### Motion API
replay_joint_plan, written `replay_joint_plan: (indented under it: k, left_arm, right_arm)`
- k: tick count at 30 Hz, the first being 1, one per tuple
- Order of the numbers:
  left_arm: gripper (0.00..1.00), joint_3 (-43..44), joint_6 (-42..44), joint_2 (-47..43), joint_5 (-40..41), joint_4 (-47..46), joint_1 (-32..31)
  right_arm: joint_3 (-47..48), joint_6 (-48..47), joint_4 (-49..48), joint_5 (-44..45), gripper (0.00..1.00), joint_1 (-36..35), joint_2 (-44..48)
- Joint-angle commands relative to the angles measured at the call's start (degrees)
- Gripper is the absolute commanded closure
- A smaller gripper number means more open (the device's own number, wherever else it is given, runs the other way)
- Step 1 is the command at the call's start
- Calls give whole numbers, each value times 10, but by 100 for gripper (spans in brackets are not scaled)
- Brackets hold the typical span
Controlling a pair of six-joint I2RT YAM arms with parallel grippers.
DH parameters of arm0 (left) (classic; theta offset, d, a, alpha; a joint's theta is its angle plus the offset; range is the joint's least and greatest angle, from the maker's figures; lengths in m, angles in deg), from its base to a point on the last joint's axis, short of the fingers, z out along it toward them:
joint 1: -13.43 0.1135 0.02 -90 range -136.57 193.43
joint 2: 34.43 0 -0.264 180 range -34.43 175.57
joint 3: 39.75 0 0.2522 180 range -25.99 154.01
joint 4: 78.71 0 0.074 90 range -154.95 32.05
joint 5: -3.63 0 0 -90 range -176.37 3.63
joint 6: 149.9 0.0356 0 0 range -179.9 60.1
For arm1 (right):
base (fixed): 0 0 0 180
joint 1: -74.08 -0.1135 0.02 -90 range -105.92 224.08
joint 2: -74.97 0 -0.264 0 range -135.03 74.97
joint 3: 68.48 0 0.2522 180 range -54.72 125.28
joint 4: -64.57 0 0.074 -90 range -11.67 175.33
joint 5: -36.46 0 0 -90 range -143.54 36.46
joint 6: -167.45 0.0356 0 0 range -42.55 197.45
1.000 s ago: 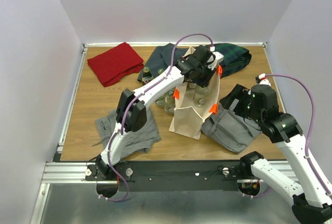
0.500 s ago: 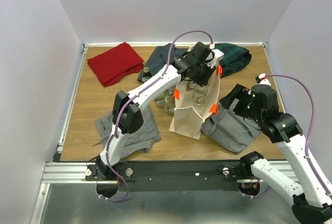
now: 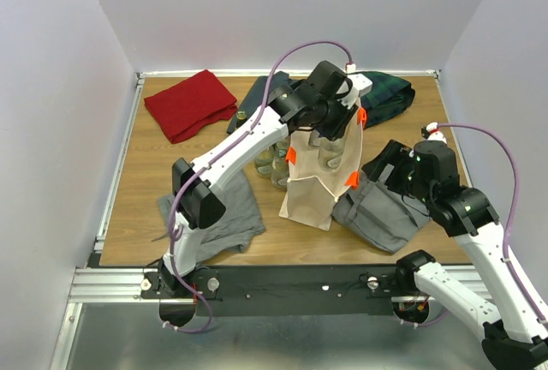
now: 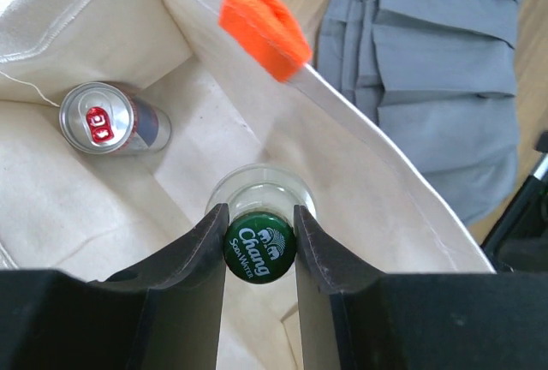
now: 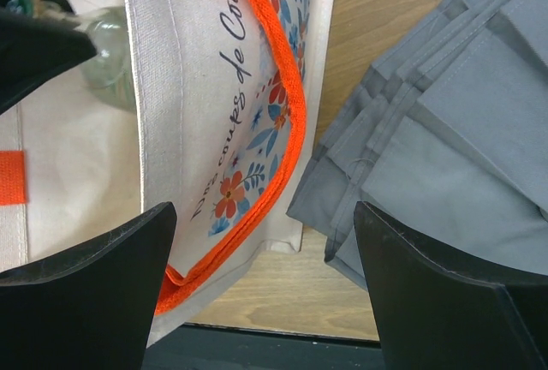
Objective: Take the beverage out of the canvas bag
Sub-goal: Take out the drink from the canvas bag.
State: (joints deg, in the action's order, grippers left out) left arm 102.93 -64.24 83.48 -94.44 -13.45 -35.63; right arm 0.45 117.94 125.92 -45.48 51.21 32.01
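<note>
The bottle point(image 4: 259, 246) sits within the bag's point(image 4: 368, 173) mouth, its green cap clamped by the left gripper point(image 4: 259, 216). A can point(image 4: 111, 122) rests deeper in the bag, apart from the bottle. The right gripper point(image 5: 265, 233) gapes wide and empty over the bag's side and grey clothes point(image 5: 454, 147).

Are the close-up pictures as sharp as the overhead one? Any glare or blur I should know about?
Left wrist view: lettering on the bottle cap is crisp, the left gripper clamping it is dark and soft-edged, and the can top glints. Right wrist view: the canvas bag print is readable, the right gripper a black blur. Top external view: even light, faint shadows, no glare.
</note>
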Motion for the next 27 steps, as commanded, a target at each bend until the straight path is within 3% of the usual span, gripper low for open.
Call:
replay_joint_plan:
  k: [1, 27]
  left_arm:
    - [100, 36, 19, -65, -30, -19, -12]
    - [100, 35, 36, -130, 53, -1, -21]
  right_arm:
    - [-4, -1, -11, -8, 7, -2, 7]
    - [-12, 3, -24, -12, 7, -2, 5]
